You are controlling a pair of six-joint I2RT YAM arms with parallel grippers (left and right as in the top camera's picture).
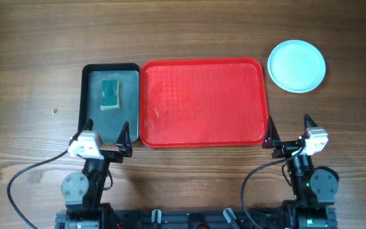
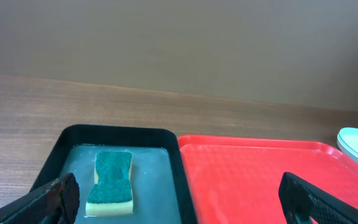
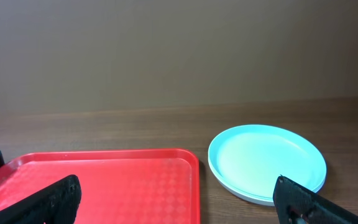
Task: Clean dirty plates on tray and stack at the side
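The red tray (image 1: 202, 102) lies mid-table with nothing on it; it also shows in the left wrist view (image 2: 260, 180) and the right wrist view (image 3: 104, 180). The plates (image 1: 297, 65) sit in a stack on the table to the right of the tray's far corner, a pale aqua one on top, a white rim showing beneath in the right wrist view (image 3: 266, 162). My left gripper (image 1: 104, 145) is open and empty at the near edge of the black tray. My right gripper (image 1: 289, 135) is open and empty, near the red tray's near right corner.
A black tray (image 1: 110, 102) with a green and yellow sponge (image 1: 110, 93) in a film of water stands against the red tray's left side; the sponge shows in the left wrist view (image 2: 112, 182). A small brown spot (image 1: 54, 111) marks the table at the left.
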